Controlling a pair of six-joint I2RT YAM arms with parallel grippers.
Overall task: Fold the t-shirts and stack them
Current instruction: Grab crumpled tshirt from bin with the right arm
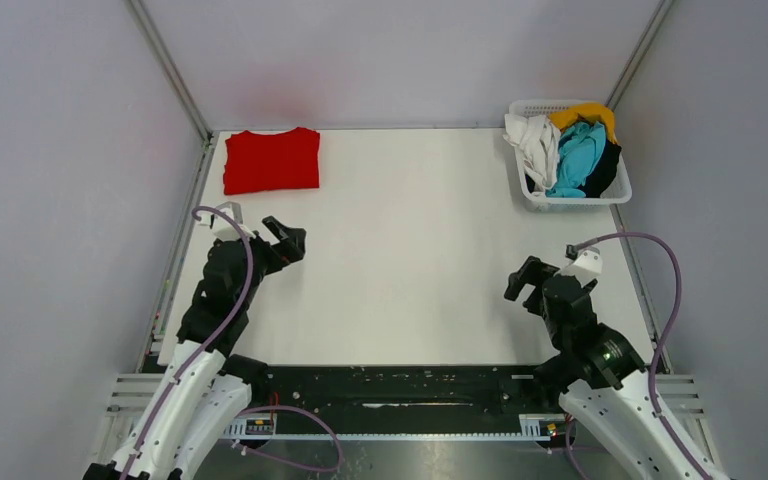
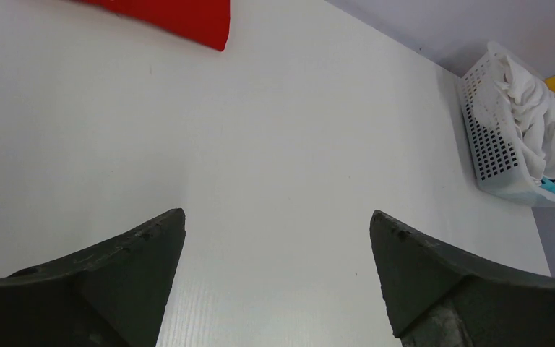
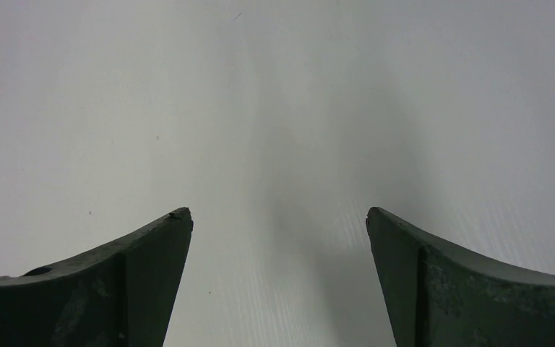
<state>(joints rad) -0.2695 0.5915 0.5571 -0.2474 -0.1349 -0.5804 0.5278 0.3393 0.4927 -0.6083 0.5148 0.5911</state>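
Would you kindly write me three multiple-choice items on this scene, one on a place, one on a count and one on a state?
1. Where on the table does the folded red t-shirt lie?
A) near right corner
B) far left corner
C) dead centre

2. How many colours of cloth show in the basket?
A) two
B) four
C) six

3. How do the jaws of the left gripper stand?
A) wide apart with nothing between them
B) shut on the red t-shirt
C) shut on the basket rim

Answers:
1 B, since the top view shows it flat by the far left edge.
2 B, since white cloth, yellow cloth, teal cloth and black cloth show.
3 A, since the left wrist view shows only bare table between them.
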